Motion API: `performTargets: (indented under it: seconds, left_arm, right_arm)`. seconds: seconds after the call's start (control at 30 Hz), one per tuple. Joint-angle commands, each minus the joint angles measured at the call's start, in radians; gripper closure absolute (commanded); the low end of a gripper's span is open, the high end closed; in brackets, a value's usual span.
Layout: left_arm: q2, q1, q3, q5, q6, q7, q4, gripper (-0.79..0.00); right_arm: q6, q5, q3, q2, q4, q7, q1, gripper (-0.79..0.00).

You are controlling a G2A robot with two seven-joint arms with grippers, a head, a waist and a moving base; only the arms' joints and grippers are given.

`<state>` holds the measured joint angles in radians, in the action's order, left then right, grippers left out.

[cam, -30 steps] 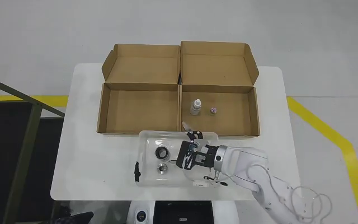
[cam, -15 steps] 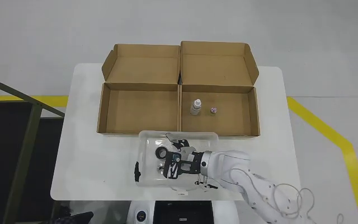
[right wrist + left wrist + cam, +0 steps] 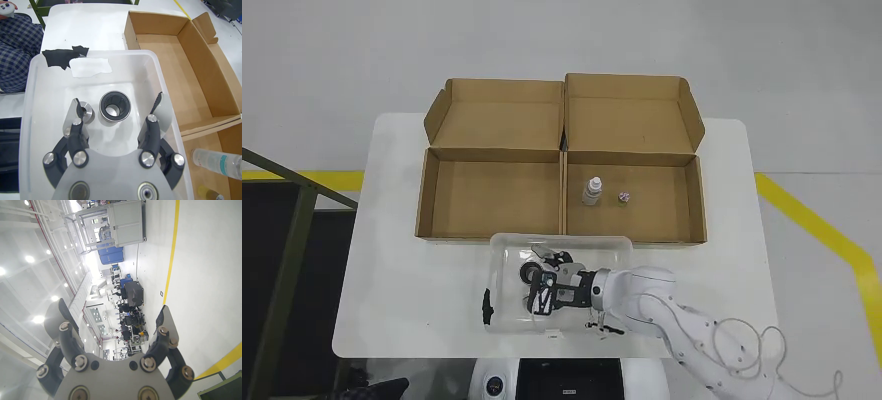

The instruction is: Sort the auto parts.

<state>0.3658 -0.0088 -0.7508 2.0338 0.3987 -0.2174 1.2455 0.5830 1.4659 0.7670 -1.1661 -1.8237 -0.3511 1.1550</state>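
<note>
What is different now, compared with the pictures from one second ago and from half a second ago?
The right claw moved sideways across the clear bin, from its middle to above the black bearing and the silver ring. It is open and has taken hold of nothing. The bearing and the ring stayed in the bin; the cardboard boxes and the bottle kept their places.
</note>
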Motion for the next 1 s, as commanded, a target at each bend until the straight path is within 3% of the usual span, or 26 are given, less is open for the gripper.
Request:
performTargets:
  seconds: [0.0, 0.2, 0.73, 0.97]
  left_arm:
    - [0.0, 0.0, 0.0, 0.0, 0.0, 0.0, 0.0, -0.785]
    - [0.0, 0.0, 0.0, 0.0, 0.0, 0.0, 0.0, -0.785]
    - [0.0, 0.0, 0.0, 0.0, 0.0, 0.0, 0.0, -0.785]
    - [0.0, 0.0, 0.0, 0.0, 0.0, 0.0, 0.0, -0.785]
  right_arm:
    - [0.001, -0.005, -0.002, -0.002, 0.012, 0.001, -0.006, -0.579]
    - [0.006, -0.018, -0.013, -0.012, 0.051, -0.005, -0.025, -0.585]
    - [0.001, -0.048, -0.027, -0.034, 0.144, 0.014, -0.066, -0.465]
    - [0.009, -0.053, -0.037, -0.042, 0.165, 0.023, -0.076, -0.474]
